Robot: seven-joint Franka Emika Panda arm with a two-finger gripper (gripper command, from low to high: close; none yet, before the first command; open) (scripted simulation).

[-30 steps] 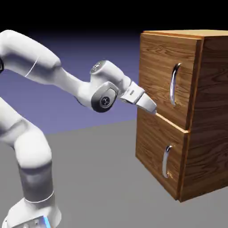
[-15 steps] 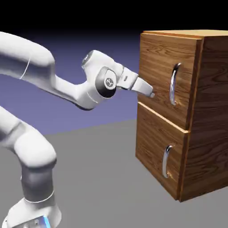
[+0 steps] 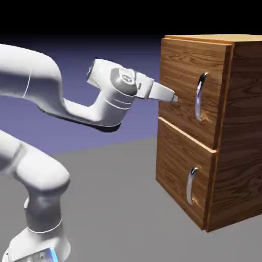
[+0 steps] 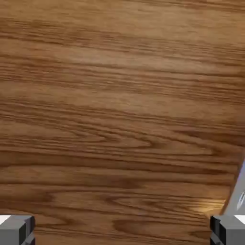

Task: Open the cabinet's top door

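The white robot arm [image 3: 46,97] rises from the exterior view's lower left and reaches rightward, its two-finger grey-tipped gripper [image 3: 173,97] level, fingers spread wide and holding nothing, just in front of the boxy brown wood-grain cabinet [image 3: 240,133]. The tips face the taller upper wood-grain door panel [image 3: 179,87], left of its vertical curved silver bar handle [image 3: 200,96]. In the hand view, wood grain fills the frame.

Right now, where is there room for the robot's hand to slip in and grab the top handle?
The bare wood of the top door left of its handle is free, and the open hand points at it. Grey floor between the arm's base and the cabinet is bare too. Tightest is the thin gap behind the handle's curve.
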